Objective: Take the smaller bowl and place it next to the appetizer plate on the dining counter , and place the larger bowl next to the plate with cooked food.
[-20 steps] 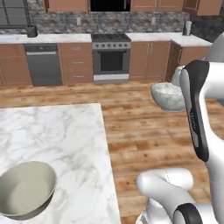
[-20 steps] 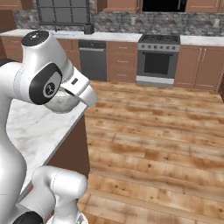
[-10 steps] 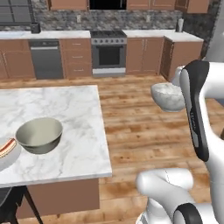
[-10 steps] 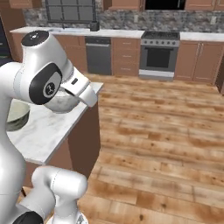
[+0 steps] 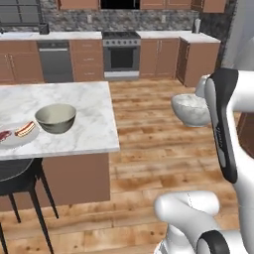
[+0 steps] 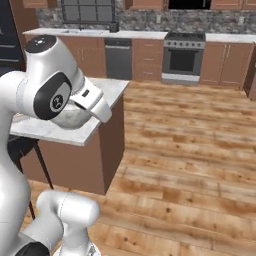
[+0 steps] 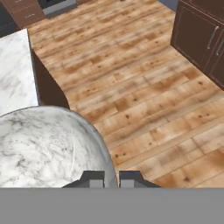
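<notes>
Marble, white with grey veins, tops the dining counter, which stands on a brown wooden base over the plank floor. Taking that counter as the landmark: a dark round stool sits against its near side, tucked partly under the edge. On top, the larger bowl, cream inside and darker outside, stands upright near the near edge. Just to the left of that bowl lies the plate with cooked food, a white plate with reddish-brown pieces, cut off by the picture border.

Well off the counter's right end, over the floor, the smaller bowl hangs in the air beside the arm, pale and faintly mottled. In the hand view this bowl sits lower left, its rim running down between the two dark fingertips of the gripper, one tip inside the rim and one outside; the jaws stand narrow, clamped on the bowl's wall. In the right base view the bowl appears to be the grey shape tucked under the arm's hand, though it is mostly hidden.
</notes>
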You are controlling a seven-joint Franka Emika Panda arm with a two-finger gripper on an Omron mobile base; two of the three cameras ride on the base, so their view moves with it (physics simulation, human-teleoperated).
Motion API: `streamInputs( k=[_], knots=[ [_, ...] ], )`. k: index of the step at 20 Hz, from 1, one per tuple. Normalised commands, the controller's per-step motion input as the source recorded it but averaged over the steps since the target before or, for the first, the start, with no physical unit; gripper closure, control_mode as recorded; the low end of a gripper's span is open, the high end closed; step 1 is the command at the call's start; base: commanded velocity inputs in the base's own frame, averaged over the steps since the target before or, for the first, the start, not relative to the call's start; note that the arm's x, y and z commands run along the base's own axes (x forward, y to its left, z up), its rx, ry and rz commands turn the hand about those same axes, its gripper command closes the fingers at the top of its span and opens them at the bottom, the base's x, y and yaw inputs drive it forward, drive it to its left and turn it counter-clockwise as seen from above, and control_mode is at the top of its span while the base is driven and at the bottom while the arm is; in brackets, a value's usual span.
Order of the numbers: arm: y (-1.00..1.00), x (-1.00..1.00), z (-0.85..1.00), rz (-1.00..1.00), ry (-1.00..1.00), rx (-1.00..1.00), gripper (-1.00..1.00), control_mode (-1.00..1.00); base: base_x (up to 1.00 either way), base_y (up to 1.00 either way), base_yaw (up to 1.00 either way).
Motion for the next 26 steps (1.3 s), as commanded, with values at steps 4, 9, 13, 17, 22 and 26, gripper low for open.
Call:
streamInputs(
  k=[4, 9, 13, 17, 22, 26],
  knots=[
    [0.00, 0.00, 0.00, 0.00, 0.00, 0.00, 1.00, 1.00, -0.47, 0.97, 0.00],
    [0.00, 0.00, 0.00, 0.00, 0.00, 0.00, 1.00, 1.00, -0.07, 1.00, 0.00],
    [0.00, 0.00, 0.00, 0.00, 0.00, 0.00, 1.00, 1.00, 0.00, 1.00, 0.00],
    [0.00, 0.00, 0.00, 0.00, 0.00, 0.00, 1.00, 1.00, 0.04, 1.00, 0.00],
    [0.00, 0.00, 0.00, 0.00, 0.00, 0.00, 1.00, 1.00, 0.11, 1.00, 0.00],
    [0.00, 0.00, 0.00, 0.00, 0.00, 0.00, 1.00, 1.00, 0.19, 1.00, 0.00]
  ],
)
